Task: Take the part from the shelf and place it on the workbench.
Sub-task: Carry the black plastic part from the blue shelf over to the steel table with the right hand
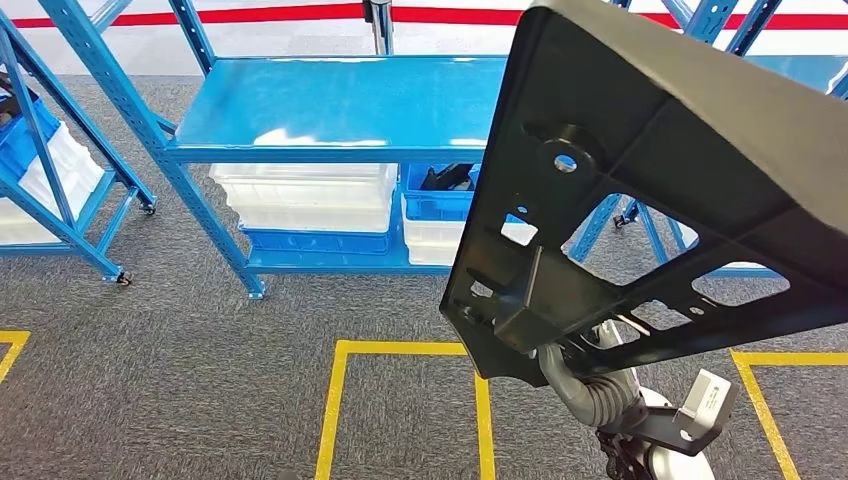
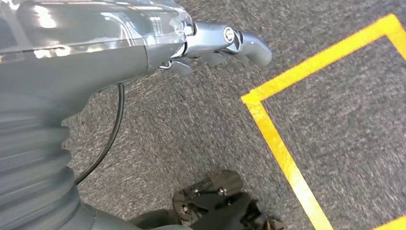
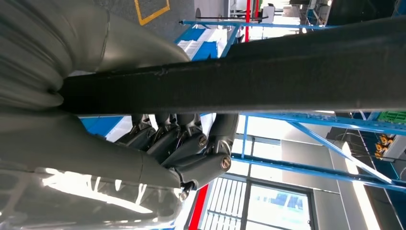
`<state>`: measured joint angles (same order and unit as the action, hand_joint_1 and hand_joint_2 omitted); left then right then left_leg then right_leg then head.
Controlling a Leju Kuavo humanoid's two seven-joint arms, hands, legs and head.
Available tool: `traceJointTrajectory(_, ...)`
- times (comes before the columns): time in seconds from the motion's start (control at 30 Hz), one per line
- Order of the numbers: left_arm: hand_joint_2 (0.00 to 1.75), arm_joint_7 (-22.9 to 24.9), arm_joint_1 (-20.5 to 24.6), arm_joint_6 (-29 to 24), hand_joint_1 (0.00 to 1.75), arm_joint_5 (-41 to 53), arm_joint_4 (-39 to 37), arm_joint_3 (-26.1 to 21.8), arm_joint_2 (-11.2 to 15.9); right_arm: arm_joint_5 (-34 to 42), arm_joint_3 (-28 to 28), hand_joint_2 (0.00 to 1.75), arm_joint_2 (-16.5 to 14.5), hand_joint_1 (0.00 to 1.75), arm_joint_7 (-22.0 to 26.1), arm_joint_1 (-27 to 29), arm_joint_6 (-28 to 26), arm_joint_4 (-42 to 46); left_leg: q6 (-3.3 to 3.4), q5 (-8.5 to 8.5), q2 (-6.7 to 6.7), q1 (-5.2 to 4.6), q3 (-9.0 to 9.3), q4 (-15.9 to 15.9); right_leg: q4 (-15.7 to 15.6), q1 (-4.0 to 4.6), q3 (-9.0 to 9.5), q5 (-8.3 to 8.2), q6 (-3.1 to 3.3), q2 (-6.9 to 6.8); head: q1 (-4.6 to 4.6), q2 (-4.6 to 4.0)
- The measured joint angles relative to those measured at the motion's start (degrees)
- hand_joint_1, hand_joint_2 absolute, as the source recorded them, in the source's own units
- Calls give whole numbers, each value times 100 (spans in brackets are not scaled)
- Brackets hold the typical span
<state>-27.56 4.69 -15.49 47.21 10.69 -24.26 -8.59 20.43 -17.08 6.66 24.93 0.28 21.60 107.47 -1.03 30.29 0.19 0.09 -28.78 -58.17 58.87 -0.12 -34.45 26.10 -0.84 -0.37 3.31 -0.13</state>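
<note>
Head view, left to right: the blue shelf stands ahead over the grey carpet, and the black part rides high, lifted off it. Left hand hangs over the carpet with nothing in it, fingers nearly straight. Right hand grips the part's edge, fingers wrapped beneath it and thumb above. Carrying is probably the step now; since the part juts far beyond the hand, keeping that grip firm and the panel level should stop it swinging while turning toward the workbench.
</note>
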Motion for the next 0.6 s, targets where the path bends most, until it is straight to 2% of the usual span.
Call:
traceJointTrajectory(0.03,175,1,-2,2,0,0,-1,-1,-4,-2,8,175,-3,175,1,5,2,3,44,-39,7,8,-30,5,28,-4,-26,43,-29,3,-12,0)
traceJointTrajectory(0.07,175,0,1,3,0,0,0,-2,-8,-2,20,175,-4,175,2,8,3,8,91,-84,15,19,-72,14,136,-8,-80,169,-52,7,-31,0)
traceJointTrajectory(0.13,175,-2,11,7,0,3,1,-4,-11,-2,46,175,-8,175,10,15,4,15,148,-174,26,31,-185,17,682,-22,-294,627,-82,14,-94,0)
traceJointTrajectory(0.17,175,-2,9,8,0,8,1,-5,-10,-2,54,175,-9,175,14,22,4,16,155,-214,27,32,-250,10,1068,-31,-420,857,-93,14,-126,0)
traceJointTrajectory(0.2,175,-2,5,9,0,13,0,-5,-10,-3,61,175,-10,175,18,33,4,16,151,-253,28,34,-316,-1,1383,-39,-501,994,-103,14,-150,0)
traceJointTrajectory(0.23,175,-2,0,10,0,18,-1,-4,-10,-4,64,175,-11,175,19,43,4,16,143,-286,29,39,-380,-16,1536,-48,-498,1018,-113,13,-166,0)
traceJointTrajectory(0.27,175,-1,-4,10,0,20,-1,-5,-10,-7,67,175,-13,175,20,51,4,16,129,-314,29,47,-435,-35,1463,-59,-383,936,-122,13,-181,0)
traceJointTrajectory(0.3,175,0,-5,10,0,20,-1,-5,-11,-8,69,175,-15,175,21,55,4,17,111,-336,28,59,-481,-56,1176,-71,-164,790,-132,13,-194,0)
traceJointTrajectory(0.37,175,1,-3,10,0,24,0,-6,-12,-14,71,175,-22,175,25,53,3,26,63,-369,23,68,-559,-112,376,-88,356,561,-149,21,-225,0)
traceJointTrajectory(0.4,175,0,-3,10,0,27,0,-5,-13,-17,73,175,-29,175,28,57,2,33,28,-391,19,63,-590,-135,102,-85,514,512,-143,31,-233,0)
traceJointTrajectory(0.43,175,0,-3,10,0,31,0,-5,-13,-20,74,175,-36,175,32,63,1,38,-10,-417,15,54,-617,-150,-36,-78,579,506,-131,41,-237,0)
traceJointTrajectory(0.47,175,1,-6,10,0,35,-1,-4,-13,-25,78,175,-42,175,36,73,0,41,-52,-449,11,48,-636,-153,-52,-62,566,500,-104,52,-232,0)
traceJointTrajectory(0.53,175,4,-18,10,0,43,-1,-4,-12,-36,84,175,-51,175,46,84,-2,48,-120,-442,8,63,-669,-171,-41,-70,497,446,-17,51,-216,0)
traceJointTrajectory(0.57,175,5,-23,10,0,49,-1,-4,-11,-44,87,175,-56,175,55,87,-2,54,-142,-330,8,74,-713,-268,-43,-76,459,409,40,47,-201,0)
traceJointTrajectory(0.6,175,6,-27,11,0,53,-1,-4,-11,-49,87,175,-63,175,67,91,-1,62,-156,-133,6,81,-791,-482,-49,-84,415,369,90,41,-180,0)
